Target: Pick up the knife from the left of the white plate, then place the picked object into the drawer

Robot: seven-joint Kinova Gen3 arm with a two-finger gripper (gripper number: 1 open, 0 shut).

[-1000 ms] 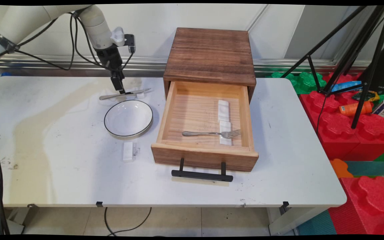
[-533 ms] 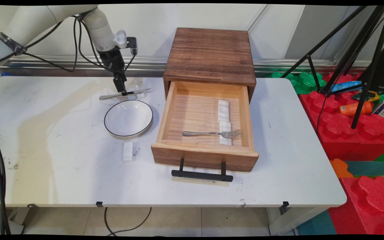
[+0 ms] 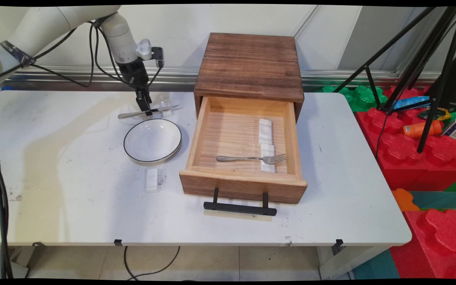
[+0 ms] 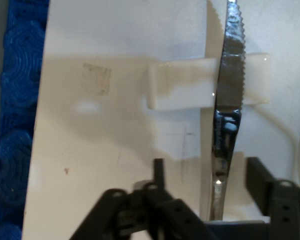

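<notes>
Gripper: the gripper (image 4: 205, 172) is upper left in the main view, fingers spread either side of the knife (image 3: 147, 112), not clamped.
Knife: blade lies across a white rest (image 4: 207, 82) on the table (image 3: 73, 190).
Around: bowl (image 3: 152, 140) just below the knife; a white block (image 3: 152, 180) lower.
Drawer: the drawer (image 3: 244, 148), centre frame, is pulled out, holding a fork (image 3: 251, 158) and two white rests (image 3: 266, 143).
Hidden: the knife handle is cut off in the hand view.

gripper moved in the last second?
Yes. The gripper has shifted slightly right along the knife, toward the wooden drawer box; the knife itself lies unmoved on its white rest.
</notes>
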